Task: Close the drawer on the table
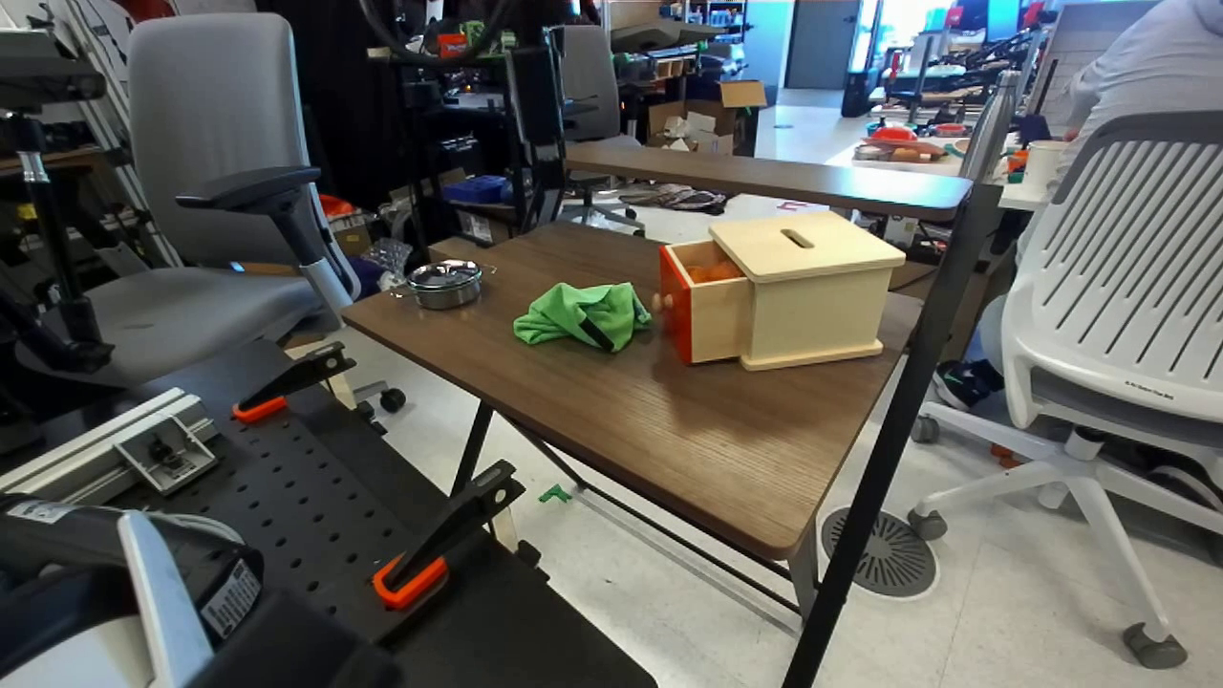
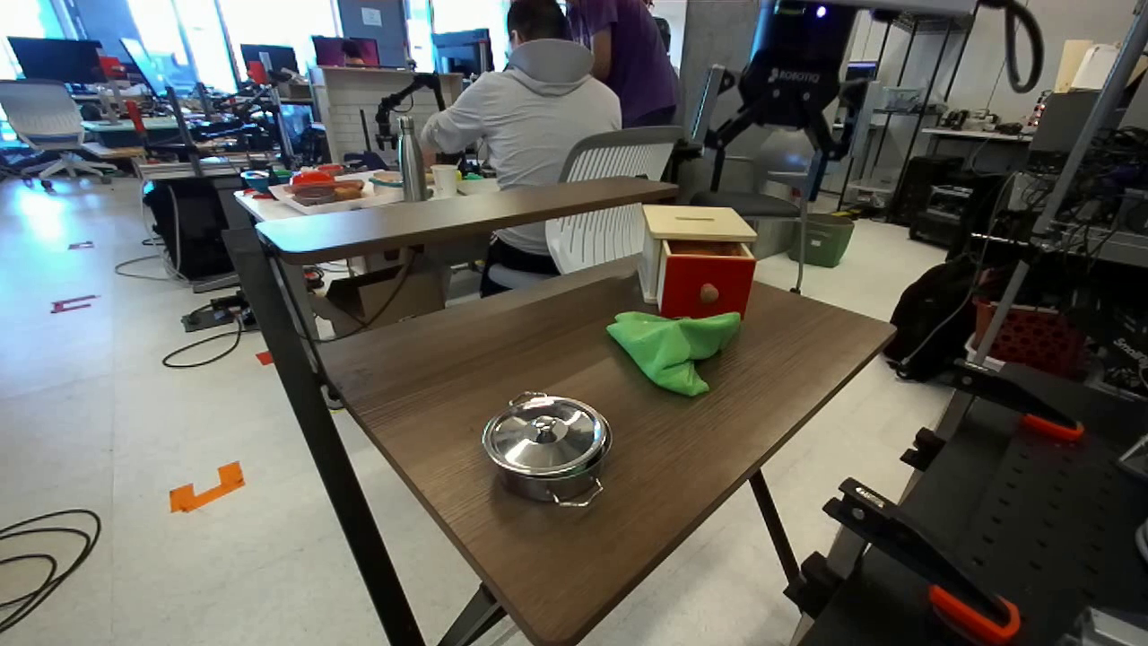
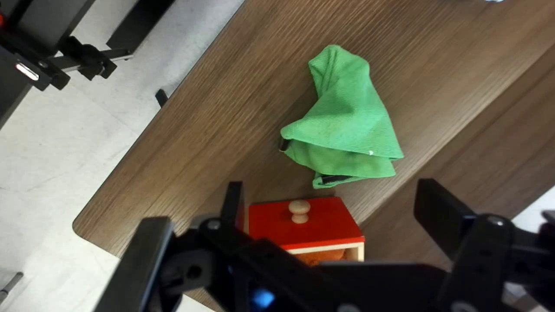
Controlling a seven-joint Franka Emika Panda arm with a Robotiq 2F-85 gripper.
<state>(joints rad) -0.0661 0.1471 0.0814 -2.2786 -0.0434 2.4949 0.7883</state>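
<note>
A small pale wooden box (image 1: 822, 311) stands on the brown table (image 1: 688, 459). Its drawer (image 1: 675, 311) has a red front and a round wooden knob, and is pulled partly out. It also shows in an exterior view (image 2: 708, 285) and in the wrist view (image 3: 277, 221). Something orange (image 1: 715, 273) lies inside the drawer. My gripper (image 2: 767, 175) is open and empty, raised above the table near the box in an exterior view. In the wrist view, my gripper (image 3: 331, 188) has its fingers wide apart, with the drawer front and knob between them in the picture. The drawer's rear is hidden there.
A crumpled green cloth (image 1: 583, 315) lies just in front of the drawer. A lidded silver pot (image 2: 545, 444) stands farther along the table. A raised shelf (image 2: 466, 215) runs along one long side. A black bench (image 1: 315, 478) with clamps stands beside the table.
</note>
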